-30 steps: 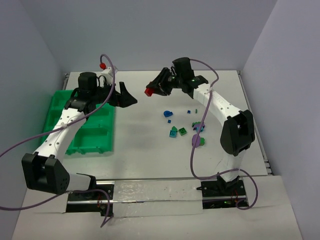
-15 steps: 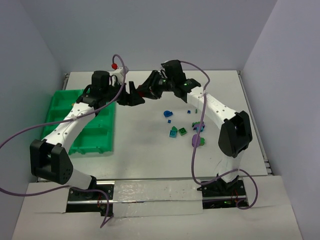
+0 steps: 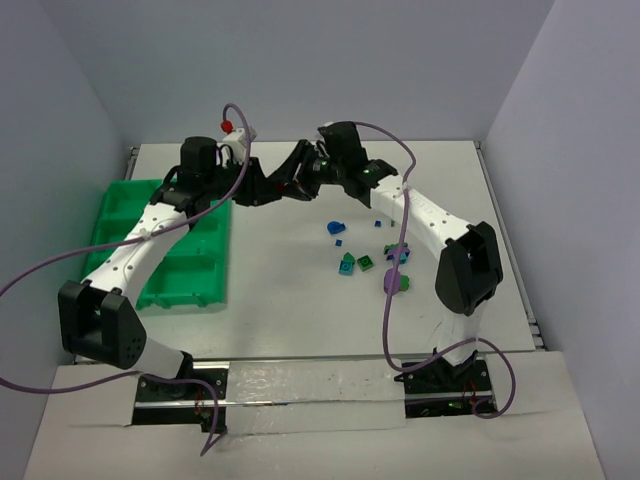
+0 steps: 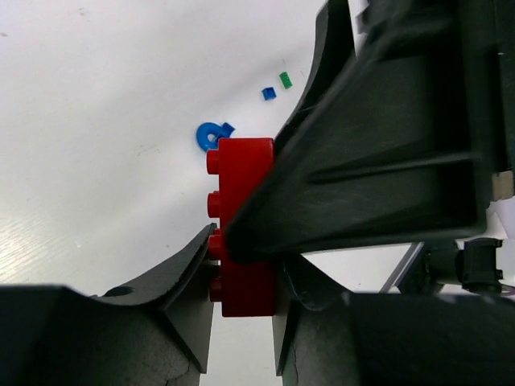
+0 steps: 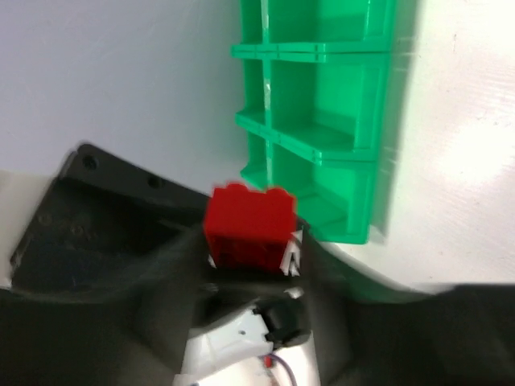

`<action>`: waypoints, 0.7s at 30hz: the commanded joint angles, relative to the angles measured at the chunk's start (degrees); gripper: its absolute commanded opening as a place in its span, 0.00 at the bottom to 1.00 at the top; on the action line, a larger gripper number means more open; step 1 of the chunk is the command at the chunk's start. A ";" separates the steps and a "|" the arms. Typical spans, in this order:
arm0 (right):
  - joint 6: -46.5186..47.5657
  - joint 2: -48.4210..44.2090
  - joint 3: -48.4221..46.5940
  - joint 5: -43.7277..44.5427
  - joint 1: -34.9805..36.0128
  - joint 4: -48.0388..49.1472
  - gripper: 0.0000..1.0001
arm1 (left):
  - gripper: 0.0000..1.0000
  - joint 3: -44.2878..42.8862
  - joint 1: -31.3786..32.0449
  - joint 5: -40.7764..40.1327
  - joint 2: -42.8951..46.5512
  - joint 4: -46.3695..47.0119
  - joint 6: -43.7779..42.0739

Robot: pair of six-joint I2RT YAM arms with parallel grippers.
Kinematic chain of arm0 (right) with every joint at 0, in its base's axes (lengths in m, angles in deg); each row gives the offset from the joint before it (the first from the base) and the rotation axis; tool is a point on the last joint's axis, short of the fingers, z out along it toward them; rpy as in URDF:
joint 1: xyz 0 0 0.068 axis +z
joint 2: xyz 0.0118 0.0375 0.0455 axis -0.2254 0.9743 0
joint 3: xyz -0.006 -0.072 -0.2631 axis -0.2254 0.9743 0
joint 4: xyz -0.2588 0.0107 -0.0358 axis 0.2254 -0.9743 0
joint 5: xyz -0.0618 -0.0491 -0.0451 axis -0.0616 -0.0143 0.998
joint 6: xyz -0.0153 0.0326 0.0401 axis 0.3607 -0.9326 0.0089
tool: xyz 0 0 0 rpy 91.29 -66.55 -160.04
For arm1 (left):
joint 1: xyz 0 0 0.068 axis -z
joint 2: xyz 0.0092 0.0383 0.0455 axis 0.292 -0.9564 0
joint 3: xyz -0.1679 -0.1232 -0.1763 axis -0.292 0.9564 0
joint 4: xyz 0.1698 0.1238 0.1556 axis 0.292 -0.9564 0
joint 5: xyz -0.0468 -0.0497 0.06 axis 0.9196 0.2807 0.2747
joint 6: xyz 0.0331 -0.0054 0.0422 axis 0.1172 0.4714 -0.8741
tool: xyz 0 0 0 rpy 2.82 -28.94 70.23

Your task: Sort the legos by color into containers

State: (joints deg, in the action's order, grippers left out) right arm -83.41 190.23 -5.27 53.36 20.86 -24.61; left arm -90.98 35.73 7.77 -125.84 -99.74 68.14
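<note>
Handing off red brick [image 4: 241, 201] mid-air, just right of green tray [image 3: 118, 200]. Right gripper [image 5: 249, 241] fingers release one end, left gripper [image 4: 241, 310] fingers pinch other. We judge it light, rigid, slick; grip flat sides.

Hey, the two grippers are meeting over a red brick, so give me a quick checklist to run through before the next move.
1. Red brick sits between the fingers of the left gripper: ok, both appear to touch it.
2. Right gripper has let go: in progress, it is opening to release the brick.
3. Brick is off the table: ok, it is held in the air.
4. Green tray is on the left arm's side: ok.
5. A free compartment for red: ok, empty compartments can be seen in the tray.
6. Loose legos lie apart from both grippers: ok.
</note>
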 commanded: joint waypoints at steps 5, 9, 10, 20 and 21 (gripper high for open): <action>5.88 -2.34 1.75 -2.43 -4.68 1.35 0.98 | 0.00 1.98 -14.45 -0.34 6.21 -11.28 -12.75; 13.38 -3.45 1.21 -2.37 -9.25 -1.70 1.00 | 0.00 3.40 -26.36 -2.03 9.10 -21.44 -26.13; 15.43 -3.64 1.13 -2.58 -9.97 -2.07 1.00 | 0.00 3.72 -28.96 -2.72 9.51 -22.89 -28.36; 37.21 -4.65 0.62 -9.60 -12.81 -5.82 1.00 | 0.07 -5.12 -57.09 -5.75 -3.01 -36.34 -46.31; 37.48 -4.58 0.73 -9.94 -12.96 -5.93 1.00 | 0.07 -5.58 -57.20 -6.96 -3.92 -35.59 -46.27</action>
State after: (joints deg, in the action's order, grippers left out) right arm -54.52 188.81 -3.70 47.00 7.67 -29.04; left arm -91.40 -18.84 2.31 -125.32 -131.16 28.60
